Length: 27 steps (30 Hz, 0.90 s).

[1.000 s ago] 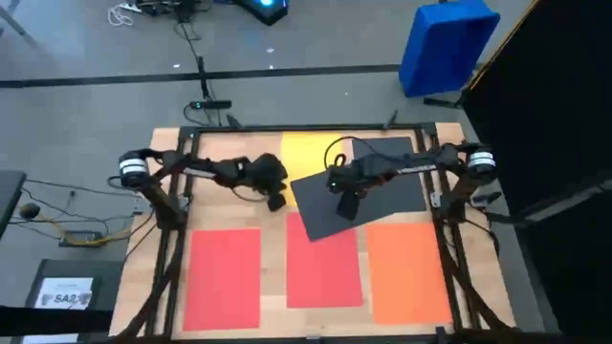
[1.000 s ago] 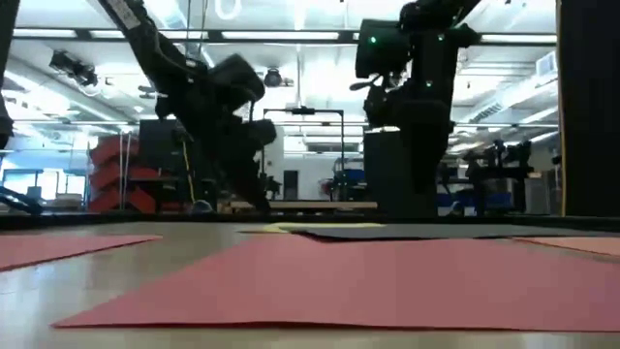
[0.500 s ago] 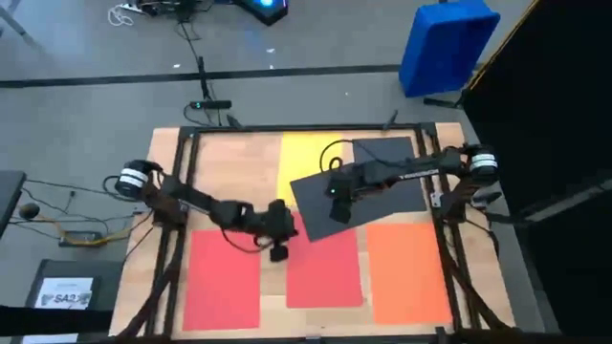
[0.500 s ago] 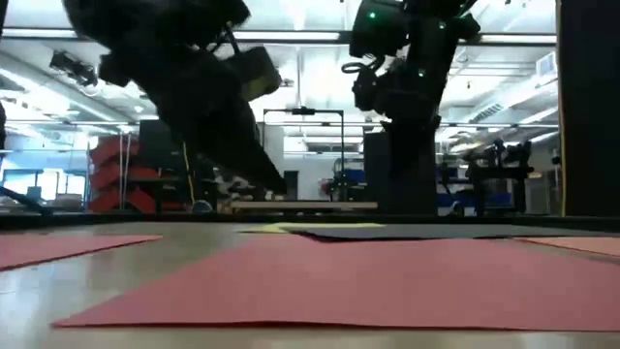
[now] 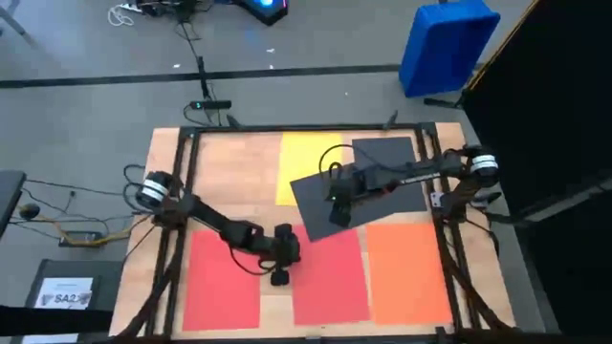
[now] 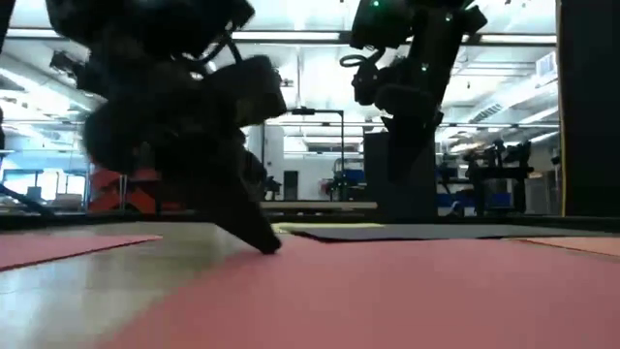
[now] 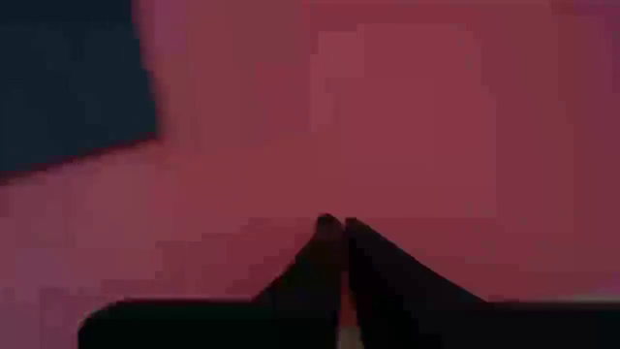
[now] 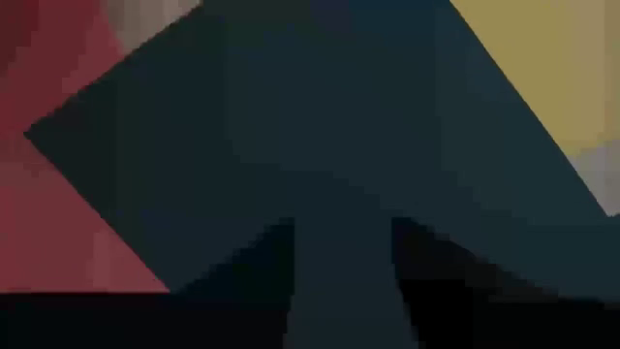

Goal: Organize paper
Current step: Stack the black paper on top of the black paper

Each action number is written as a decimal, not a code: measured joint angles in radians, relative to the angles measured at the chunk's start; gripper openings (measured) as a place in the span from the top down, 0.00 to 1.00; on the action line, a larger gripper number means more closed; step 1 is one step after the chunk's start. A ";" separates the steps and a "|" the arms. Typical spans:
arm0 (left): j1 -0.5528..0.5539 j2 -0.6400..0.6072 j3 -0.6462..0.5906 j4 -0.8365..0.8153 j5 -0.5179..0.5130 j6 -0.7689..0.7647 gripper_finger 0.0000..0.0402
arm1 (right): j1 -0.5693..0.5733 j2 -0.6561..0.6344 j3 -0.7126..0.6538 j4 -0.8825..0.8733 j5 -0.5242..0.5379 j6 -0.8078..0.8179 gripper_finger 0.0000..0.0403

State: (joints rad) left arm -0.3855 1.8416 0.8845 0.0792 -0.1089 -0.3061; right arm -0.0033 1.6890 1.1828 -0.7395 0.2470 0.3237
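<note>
Several sheets of paper lie flat on the wooden table. A yellow sheet [image 5: 298, 167] and a dark sheet [image 5: 392, 172] are at the far side, and a second dark sheet [image 5: 325, 205] lies askew over them. Along the near side are a left red sheet [image 5: 225, 282], a middle red sheet [image 5: 335, 277] and an orange sheet [image 5: 406, 272]. My left gripper [image 5: 279, 275] is shut, its tips down on the middle red sheet. My right gripper [image 5: 337, 215] hangs open above the askew dark sheet [image 8: 291, 126], clear of it. My left gripper presses its shut fingertips [image 7: 334, 225] down on the middle red sheet near its left edge [image 6: 281, 250]. The fingers slant down from the table's left and far side. The sheet lies flat on the table under them.
A blue bin [image 5: 445, 43] stands on the floor beyond the far right corner. A dark box with a white label [image 5: 67, 291] sits on the floor at the left. A black frame [image 5: 182, 220] runs along the table's sides.
My left gripper has swung from the far middle of the table toward the near edge and come down, shut, onto the middle red sheet. That sheet has slid a little toward the near edge. My right gripper has stayed open over the askew dark sheet.
</note>
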 joint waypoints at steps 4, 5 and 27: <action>-0.011 -0.002 0.018 -0.109 -0.003 0.008 1.00 | 0.001 0.000 0.000 -0.002 0.001 -0.003 0.64; -0.011 -0.002 0.018 -0.113 -0.005 0.006 1.00 | 0.002 0.000 0.000 -0.002 0.000 -0.003 0.64; 0.060 -0.233 0.059 -0.268 -0.292 0.296 0.96 | 0.003 -0.100 -0.001 -0.099 0.020 -0.086 0.64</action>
State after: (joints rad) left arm -0.3253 1.6089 0.9431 -0.1890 -0.4006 -0.0103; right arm -0.0002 1.5889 1.1820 -0.8380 0.2674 0.2376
